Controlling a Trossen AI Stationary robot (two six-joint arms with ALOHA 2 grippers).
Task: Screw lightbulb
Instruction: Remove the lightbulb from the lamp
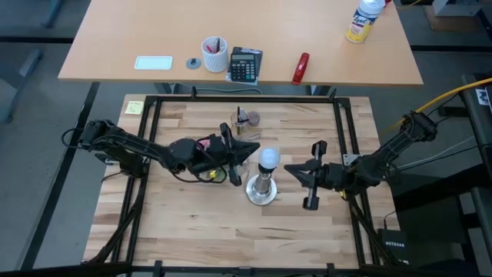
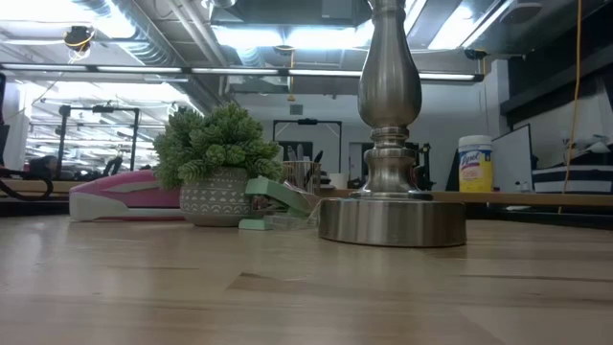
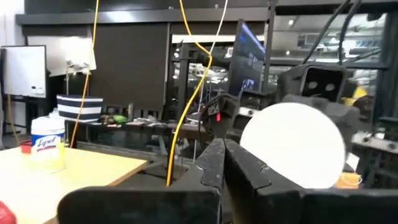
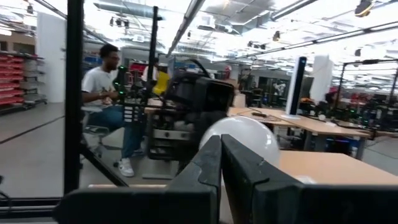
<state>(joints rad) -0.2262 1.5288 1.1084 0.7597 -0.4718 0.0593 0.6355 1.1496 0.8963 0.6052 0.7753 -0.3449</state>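
We see a butcher-block surface (image 1: pixel 192 223) w/ black frame; behind it a tan desk, workshop room, one seated person (image 4: pixel 109 93). One lightbulb (image 1: pixel 267 158) sits atop one silver stand (image 1: pixel 262 189), mid-surface. Two claws flank it: left claw (image 1: pixel 247 151) closed, empty; right claw (image 1: pixel 293 168) closed, empty.

Pale butcher-block worktop (image 1: pixel 192 223), edged by a black metal frame (image 1: pixel 342 146). At centre, a silver round-based stand (image 1: pixel 262 190), upright, base flat on the wood. Toward 12 o'clock from the stand, near the far edge, a small clear cup holding a pen (image 1: pixel 247 119). At the 10 o'clock corner, a yellow sticky note (image 1: pixel 134 107) lying flat.
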